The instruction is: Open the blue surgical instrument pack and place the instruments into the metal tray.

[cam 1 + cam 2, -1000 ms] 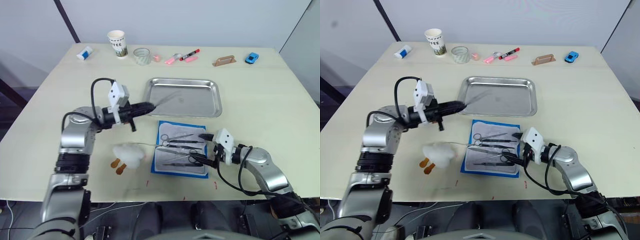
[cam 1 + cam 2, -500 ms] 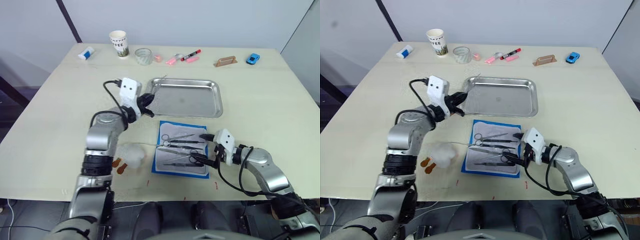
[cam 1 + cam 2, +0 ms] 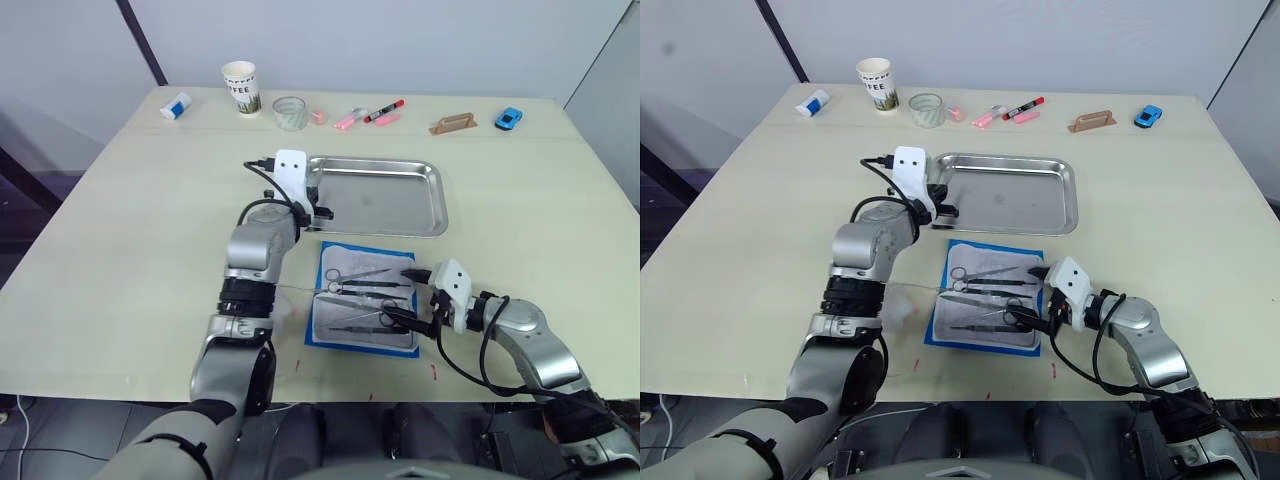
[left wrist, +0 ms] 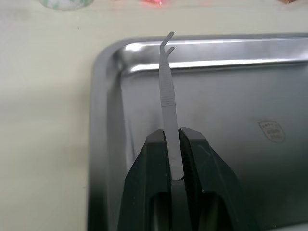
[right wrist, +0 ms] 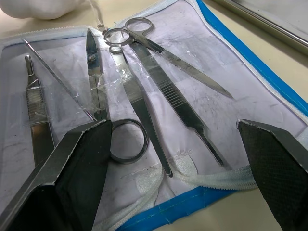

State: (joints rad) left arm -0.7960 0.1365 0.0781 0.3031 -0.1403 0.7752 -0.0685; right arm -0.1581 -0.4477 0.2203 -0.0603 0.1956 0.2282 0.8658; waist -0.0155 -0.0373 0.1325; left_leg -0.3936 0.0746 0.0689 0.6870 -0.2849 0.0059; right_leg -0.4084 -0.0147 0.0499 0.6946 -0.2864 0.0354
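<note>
Two black fingers (image 4: 156, 168) of my left hand (image 4: 174, 166) are clamped on a slim pair of curved-tip tweezers (image 4: 167, 91), which points out over the far left corner of the metal tray (image 3: 400, 205); the bent tips hang above the tray's rim there. My left wrist sits just beside the near left corner above the tabletop (image 3: 130, 220). My right hand (image 3: 412, 302) rests low at the right edge of the blue surgical instrument pack (image 3: 340, 251), its two fingers spread wide apart and gripping nothing. The pack lies unfolded, pale lining up, just in front of the tray. On the lining lie the remaining instruments (image 5: 144, 62): scissors with ring handles, forceps and thin probes, side by side and partly crossing. Along the far edge of the tabletop stand a paper cup (image 3: 239, 86), a roll of clear tape (image 3: 288, 111), pink and red marker pens (image 3: 365, 116), a brown handle-shaped block (image 3: 452, 124) and a small blue toy car (image 3: 509, 117).
</note>
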